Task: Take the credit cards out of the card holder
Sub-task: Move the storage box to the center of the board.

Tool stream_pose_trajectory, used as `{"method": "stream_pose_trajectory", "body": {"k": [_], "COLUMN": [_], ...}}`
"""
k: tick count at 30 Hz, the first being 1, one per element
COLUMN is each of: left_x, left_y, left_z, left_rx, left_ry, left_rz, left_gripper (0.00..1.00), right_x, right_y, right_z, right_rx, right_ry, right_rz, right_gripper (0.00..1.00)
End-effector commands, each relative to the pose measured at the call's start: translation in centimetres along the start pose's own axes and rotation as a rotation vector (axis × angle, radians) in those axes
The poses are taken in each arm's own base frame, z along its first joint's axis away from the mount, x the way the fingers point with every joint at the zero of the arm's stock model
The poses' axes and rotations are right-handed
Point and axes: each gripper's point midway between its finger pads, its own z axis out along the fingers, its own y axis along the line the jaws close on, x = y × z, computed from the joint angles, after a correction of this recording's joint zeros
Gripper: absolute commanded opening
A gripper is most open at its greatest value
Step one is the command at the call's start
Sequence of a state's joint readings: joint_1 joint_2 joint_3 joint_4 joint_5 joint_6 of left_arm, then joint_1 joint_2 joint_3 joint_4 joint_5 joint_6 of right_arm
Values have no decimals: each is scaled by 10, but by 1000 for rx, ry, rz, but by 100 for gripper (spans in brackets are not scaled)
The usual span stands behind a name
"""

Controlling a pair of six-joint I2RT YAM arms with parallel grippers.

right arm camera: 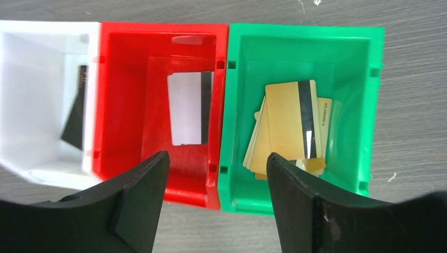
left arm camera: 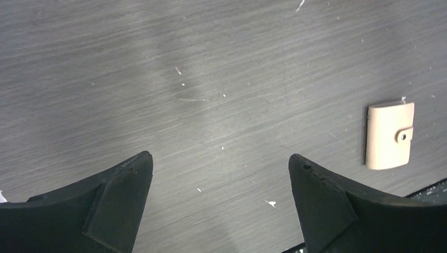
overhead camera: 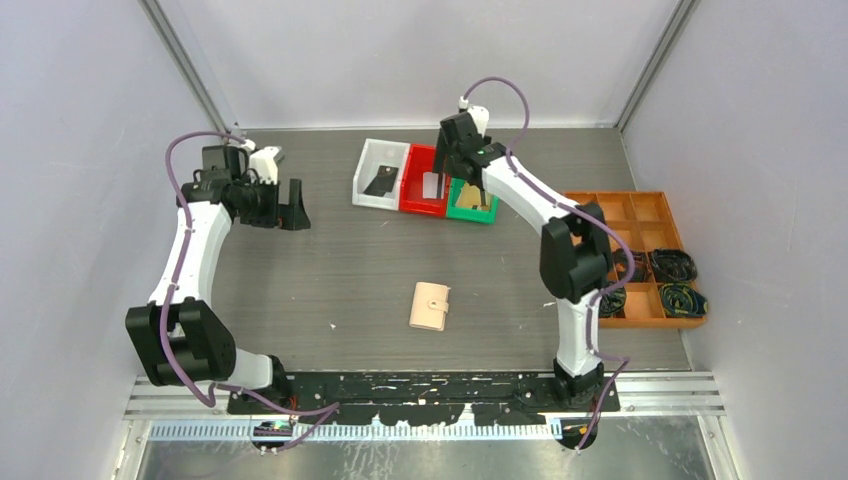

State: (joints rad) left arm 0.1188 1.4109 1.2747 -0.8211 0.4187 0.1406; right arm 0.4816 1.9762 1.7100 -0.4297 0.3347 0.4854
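Note:
The beige card holder lies folded shut on the table's middle, its snap tab fastened; the left wrist view shows the card holder at the right. The credit cards lie in bins at the back: a black card in the white bin, a white card with a dark stripe in the red bin, several gold cards in the green bin. My right gripper hovers open and empty above the red and green bins. My left gripper hangs open and empty over bare table at the far left.
The white bin, red bin and green bin stand side by side at the back centre. An orange compartment tray with dark coiled items sits at the right edge. Grey walls close in both sides.

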Motion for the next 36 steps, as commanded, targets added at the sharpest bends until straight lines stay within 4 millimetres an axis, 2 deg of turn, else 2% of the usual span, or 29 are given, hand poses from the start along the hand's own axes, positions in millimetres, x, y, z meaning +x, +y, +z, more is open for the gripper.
{"method": "stream_pose_trajectory", "body": {"k": [1,11,18,25,31,36], "left_x": [8,15,19,20,24,27], "left_y": [-19,-36,-35,-37,-41,-45], "left_z": [-19,-34,-39,-40,-42,-45], "left_rx": [69,128,109,110,117,121], "left_ry": [15,26,31,36,44,44], "left_rz": [50,83,108,111,123,134], "left_gripper": [100,100,100,100,100,100], "right_x": [1,9,19,27,34,46], "right_y": [-9,-4,-3,-4,-7,-20], "right_z": [14,54,64,54,38,22], "right_rx": [84,124,114,79,43,36], "right_ry": [35,69,79,78,82,80], "right_rz": [-64,-128,-136,-120,-121,-127], "right_gripper": [71,59,45,33,23,17]}}
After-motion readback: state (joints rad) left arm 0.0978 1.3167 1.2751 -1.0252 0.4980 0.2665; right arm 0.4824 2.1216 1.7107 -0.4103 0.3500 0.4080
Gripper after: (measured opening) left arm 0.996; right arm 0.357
